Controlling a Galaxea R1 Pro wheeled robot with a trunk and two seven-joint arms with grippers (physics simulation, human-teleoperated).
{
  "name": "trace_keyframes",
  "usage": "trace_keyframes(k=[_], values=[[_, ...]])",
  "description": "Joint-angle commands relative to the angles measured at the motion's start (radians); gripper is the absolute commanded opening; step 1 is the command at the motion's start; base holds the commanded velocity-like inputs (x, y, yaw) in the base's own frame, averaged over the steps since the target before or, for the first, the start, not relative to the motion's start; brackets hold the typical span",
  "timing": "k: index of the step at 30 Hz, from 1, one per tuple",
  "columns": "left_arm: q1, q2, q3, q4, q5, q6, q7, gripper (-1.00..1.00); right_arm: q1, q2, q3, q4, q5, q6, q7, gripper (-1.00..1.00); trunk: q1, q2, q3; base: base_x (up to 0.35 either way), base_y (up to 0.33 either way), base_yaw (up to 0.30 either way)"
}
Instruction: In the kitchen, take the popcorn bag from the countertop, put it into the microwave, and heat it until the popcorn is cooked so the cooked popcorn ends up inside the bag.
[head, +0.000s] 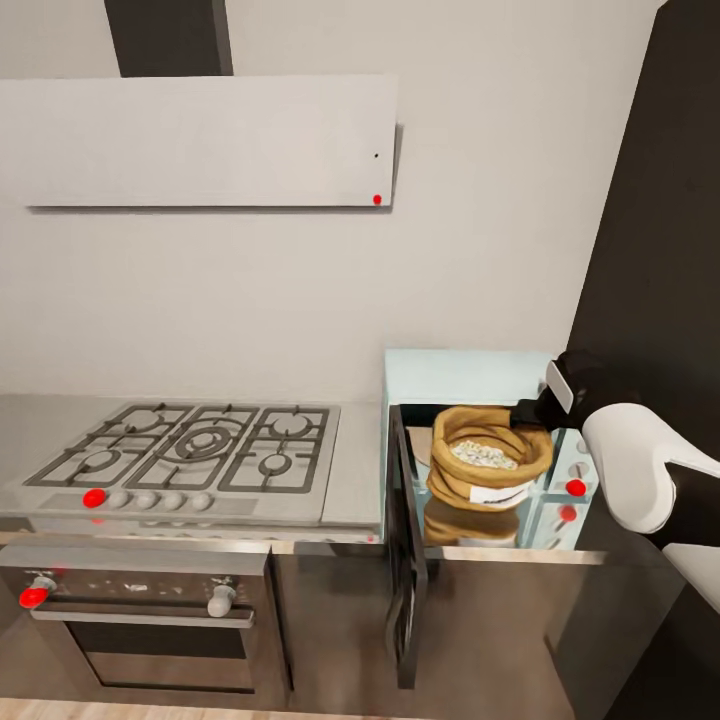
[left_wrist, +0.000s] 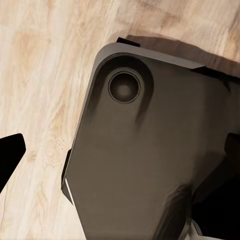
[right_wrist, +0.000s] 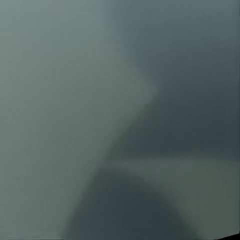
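the popcorn bag (head: 488, 456) sits at the mouth of the microwave (head: 450, 375), at about 4 o'clock in the head view, with pale popcorn (head: 484, 455) heaped in its open top. the microwave door (head: 403, 560) hangs open, swung out toward 6 o'clock. the bag looks only partly inside, its front bulging past the opening over the glossy worktop (head: 360, 470).

the right tool (head: 532, 412) is at the bag's rim on the 2 o'clock side, seemingly pinching the rolled edge, though i cannot tell how wide its jaws stand; the right wrist view is just a grey blur at close range. the left tool (left_wrist: 10, 160) shows two dark fingers wide apart over the wooden floor (left_wrist: 40, 75) and the robot's base (left_wrist: 150, 165), so it reads as open.

the risk, as i judge it: letting go too early leaves the bag proud of the cavity, and the door would hit it or tip it, spilling kernels. pushing by the soft rim could also fold the sack rather than slide it.
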Motion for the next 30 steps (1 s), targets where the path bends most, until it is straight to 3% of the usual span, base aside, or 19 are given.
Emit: trace_keyframes(k=[1, 12, 17, 24, 30], values=[[-0.001, 0.000, 0.000, 0.001, 0.003, -0.003, 0.002, 1.00, -0.009, 0.001, -0.014, -0.006, -0.023, 0.003, -0.006, 1.00, 0.010, 0.000, -0.001, 0.000, 0.000, 0.000], [-0.001, -0.001, 0.001, 0.001, 0.002, -0.004, 0.003, 1.00, -0.009, -0.002, -0.012, -0.021, -0.017, 0.003, -0.001, 1.00, 0.010, 0.000, -0.001, -0.027, 0.000, 0.000], [-0.001, -0.002, 0.002, 0.002, 0.000, -0.005, 0.004, 1.00, -0.009, -0.002, -0.012, -0.044, -0.019, 0.003, 0.004, 1.00, 0.010, 0.000, -0.001, -0.328, 0.000, 0.000], [-0.001, -0.002, 0.002, 0.002, -0.005, -0.005, 0.004, 1.00, -0.009, 0.000, -0.008, -0.234, -0.020, 0.003, 0.004, 1.00, 0.010, 0.000, -0.001, -0.345, 0.000, 0.000], [-0.001, -0.002, 0.002, 0.001, -0.004, -0.005, 0.004, 1.00, 0.000, 0.000, -0.008, -0.235, -0.015, 0.003, 0.002, 1.00, 0.010, 0.000, -0.001, -0.345, 0.000, 0.000]])
